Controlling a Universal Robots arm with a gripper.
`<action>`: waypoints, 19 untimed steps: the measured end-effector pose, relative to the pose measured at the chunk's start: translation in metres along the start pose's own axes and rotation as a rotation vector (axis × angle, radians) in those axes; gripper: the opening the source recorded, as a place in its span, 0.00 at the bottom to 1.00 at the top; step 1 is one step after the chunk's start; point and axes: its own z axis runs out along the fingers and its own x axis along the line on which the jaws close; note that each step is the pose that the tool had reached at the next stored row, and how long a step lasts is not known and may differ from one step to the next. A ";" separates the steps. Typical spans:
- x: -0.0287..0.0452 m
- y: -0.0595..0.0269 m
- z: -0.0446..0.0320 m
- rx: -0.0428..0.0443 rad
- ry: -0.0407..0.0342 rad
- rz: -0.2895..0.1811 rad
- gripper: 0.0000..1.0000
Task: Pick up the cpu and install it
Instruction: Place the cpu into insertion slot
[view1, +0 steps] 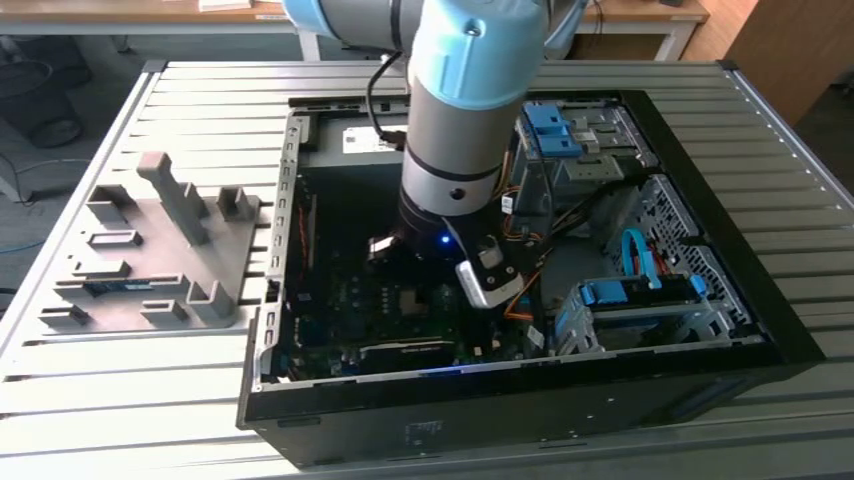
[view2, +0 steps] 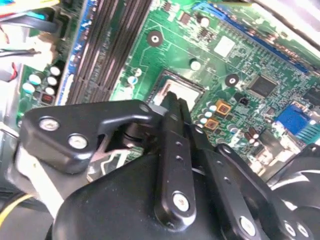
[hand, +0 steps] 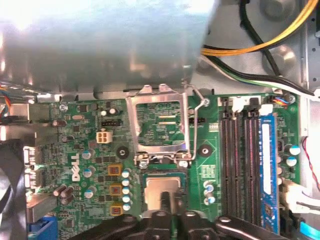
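The cpu (hand: 162, 186) is a small silver-grey square lying flat in the socket of the green motherboard (hand: 80, 145). The socket's metal retention frame (hand: 157, 95) is swung open beside it. My gripper (hand: 169, 204) hangs right over the cpu, its two black fingers drawn close together and their tips at the chip's top face. In the second wrist view the gripper (view2: 174, 100) covers part of the cpu (view2: 175, 85). In the exterior view the arm (view1: 461, 120) reaches down into the open computer case (view1: 534, 395), and the socket stays in view.
Dark memory slots (hand: 240, 155) run alongside the socket. Yellow and black cables (hand: 250, 45) cross the case wall beyond it. Blue-trimmed drive cages (view1: 627, 290) fill the case at the exterior view's right. A grey fixture tray (view1: 154, 250) sits on the slatted table at its left.
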 end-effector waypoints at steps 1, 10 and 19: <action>-0.0028 0.0003 -0.0003 -0.0001 0.0057 0.000 0.13; -0.0063 0.0009 -0.0034 -0.0030 0.0093 0.000 0.10; -0.0065 0.0009 -0.0010 -0.0041 -0.0573 0.000 0.10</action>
